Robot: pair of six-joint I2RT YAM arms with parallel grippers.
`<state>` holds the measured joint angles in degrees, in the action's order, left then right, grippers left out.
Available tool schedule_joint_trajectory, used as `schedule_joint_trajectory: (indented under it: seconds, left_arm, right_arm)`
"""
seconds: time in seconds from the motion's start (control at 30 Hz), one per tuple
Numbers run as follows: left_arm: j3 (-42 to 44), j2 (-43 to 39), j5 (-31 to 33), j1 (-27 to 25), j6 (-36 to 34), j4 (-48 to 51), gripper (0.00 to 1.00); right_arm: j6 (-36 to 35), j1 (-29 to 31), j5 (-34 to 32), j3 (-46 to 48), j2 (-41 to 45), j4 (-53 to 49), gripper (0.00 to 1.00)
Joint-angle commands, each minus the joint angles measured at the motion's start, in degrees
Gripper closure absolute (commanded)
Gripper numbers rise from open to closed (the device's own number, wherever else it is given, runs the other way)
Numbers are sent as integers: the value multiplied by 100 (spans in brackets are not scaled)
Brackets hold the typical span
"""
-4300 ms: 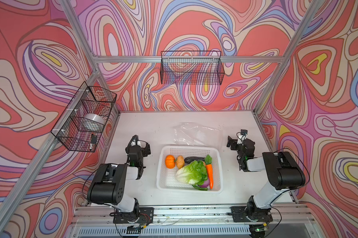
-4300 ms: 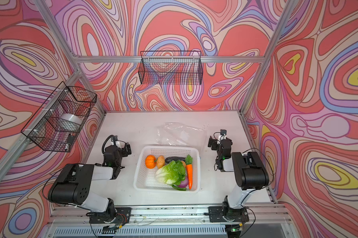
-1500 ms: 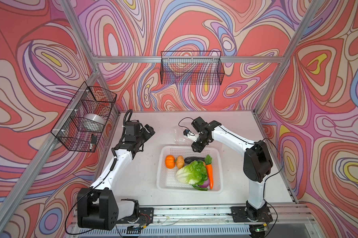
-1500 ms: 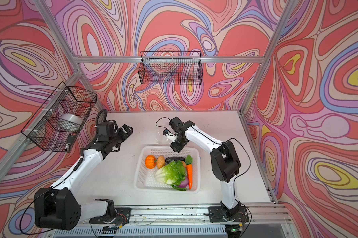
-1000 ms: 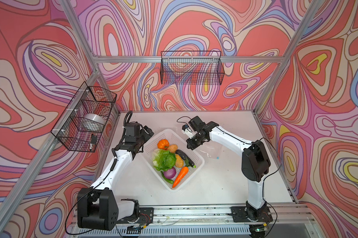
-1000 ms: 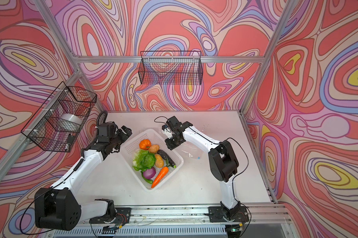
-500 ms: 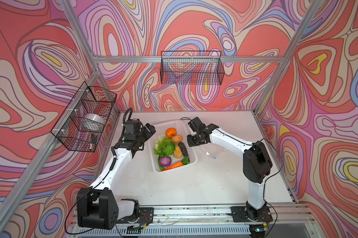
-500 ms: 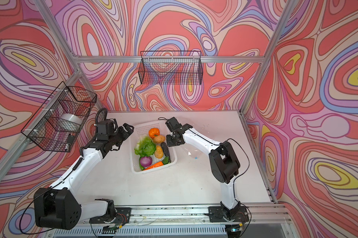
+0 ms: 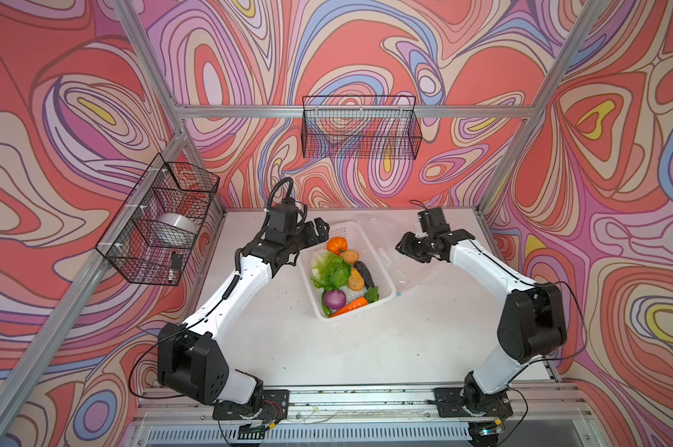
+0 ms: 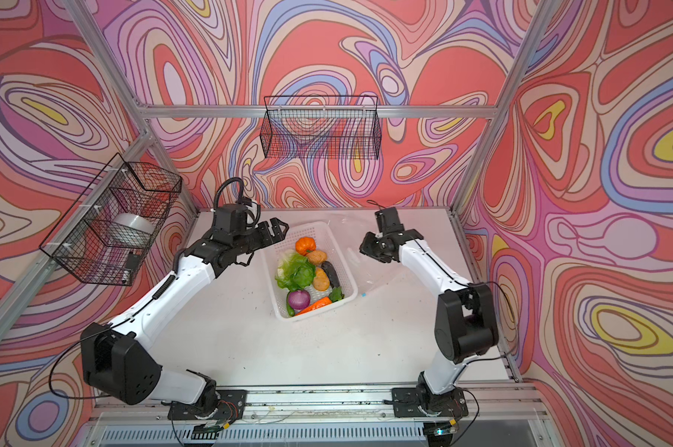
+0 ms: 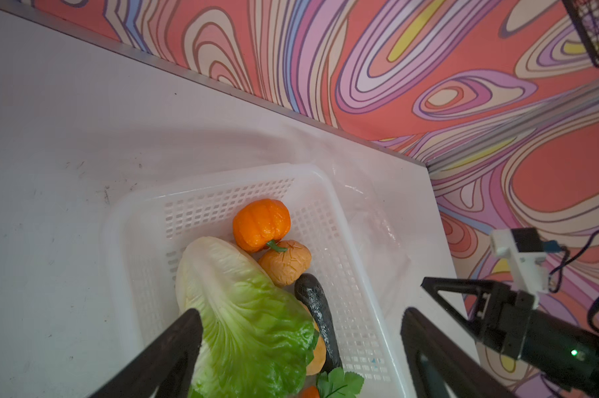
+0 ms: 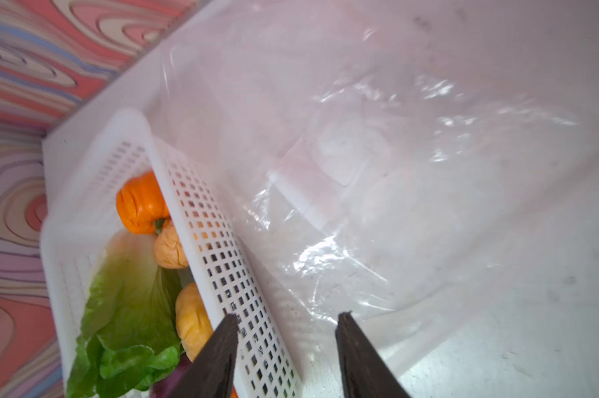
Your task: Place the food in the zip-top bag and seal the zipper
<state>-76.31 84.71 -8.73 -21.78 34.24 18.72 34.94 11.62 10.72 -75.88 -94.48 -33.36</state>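
Robot lab cell — aluminium frame (image 9: 249, 111), swirl-printed walls (image 9: 75, 96).

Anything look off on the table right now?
Yes: the basket of vegetables sits crooked to the table edges, near the back, tight against the crumpled clear bag. Nothing lies spilled; whether it overlaps the bag is unclear.

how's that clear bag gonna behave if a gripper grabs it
Probably floppy: the clear bag lies wrinkled, flat on the table. Likely slick, given its glossy glints, so a pinch may slip. It seems light; a push would likely crumple it.

Bag (image 12: 394, 206) clear glossy film (crinkled); basket (image 12: 208, 227) white perforated plastic.
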Motion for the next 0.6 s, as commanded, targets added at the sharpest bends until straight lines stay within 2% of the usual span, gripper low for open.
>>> schedule_joint_trajectory:
  seconds: [0.0,0.1,0.27,0.47,0.57]
  left_arm:
    - [-445,334,257,-414,-642,551,6]
    - [-783,644,378,-838,-891,710,7]
    - [-1411,1198,502,-1452,-1282,981,6]
    - [-2008,1708,480,-1955,-1608,1263,6]
    - [-2106,1794,460,-2022,-1601,1324,5]
  right_arm:
    - [53,-440,529,450,273,84,48]
    - [-39,-685,472,766,518,41,42]
    - [246,-748,611,1289,568,184,40]
    - [1374,-946,1082,2566,674,1841,40]
    - [1654,-953,1260,2812,529,2484,40]
